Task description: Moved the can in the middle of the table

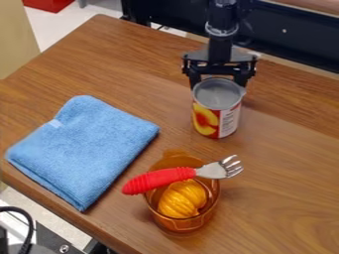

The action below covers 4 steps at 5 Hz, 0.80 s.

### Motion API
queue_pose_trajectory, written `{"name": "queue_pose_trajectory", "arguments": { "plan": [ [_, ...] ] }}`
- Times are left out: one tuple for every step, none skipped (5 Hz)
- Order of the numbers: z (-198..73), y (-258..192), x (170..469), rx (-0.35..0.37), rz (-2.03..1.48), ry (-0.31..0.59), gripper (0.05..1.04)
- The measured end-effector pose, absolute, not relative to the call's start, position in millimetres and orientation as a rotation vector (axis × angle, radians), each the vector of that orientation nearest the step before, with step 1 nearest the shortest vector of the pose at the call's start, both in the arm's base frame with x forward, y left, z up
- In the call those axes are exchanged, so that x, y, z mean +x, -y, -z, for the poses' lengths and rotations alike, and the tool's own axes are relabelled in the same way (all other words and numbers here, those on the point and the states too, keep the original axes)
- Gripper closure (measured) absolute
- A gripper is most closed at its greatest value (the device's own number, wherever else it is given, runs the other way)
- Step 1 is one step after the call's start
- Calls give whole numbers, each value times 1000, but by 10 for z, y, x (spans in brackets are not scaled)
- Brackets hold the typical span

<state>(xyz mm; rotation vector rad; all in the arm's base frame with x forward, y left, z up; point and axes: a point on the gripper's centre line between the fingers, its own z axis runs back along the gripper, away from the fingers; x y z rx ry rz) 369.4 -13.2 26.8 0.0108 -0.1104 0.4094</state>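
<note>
A wood-grain tabletop (291,163) runs across the scene, its far-left corner in view and a faint diagonal line parting two shades of brown. An upright can (215,116) with a grey top and a fruit label stands on it, nearer the far edge than the near one, to the right of a folded blue cloth (86,144). Low behind the can's far side is the black pincer (218,83), its fingers apart, about as wide as the rim; whether they touch it, one cannot tell. The cloth lies toward the near edge, a small pale tag on its side. Near that same edge stands an amber cup (179,223) with a ridged yellow-orange item (182,198) inside and a red-handled fork (162,179) across its top, tines to the right. Beyond the far edge runs a black structure (291,32). At upper left, a red object (48,4) sits on the pale floor (92,12), near a beige panel (17,42); at lower left, a black cable (28,225) curves by metal hardware (56,243).
</note>
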Motion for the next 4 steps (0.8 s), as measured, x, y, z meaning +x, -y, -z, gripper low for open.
{"name": "queue_pose_trajectory", "arguments": {
  "plan": [
    [-291, 215, 3569, 8, -390, 113, 85],
    [-296, 287, 3496, 4, -377, 113, 85],
    [-257, 288, 3459, 3, -380, 106, 85],
    [-259, 239, 3452, -2, -381, 96, 85]
  ]
}}
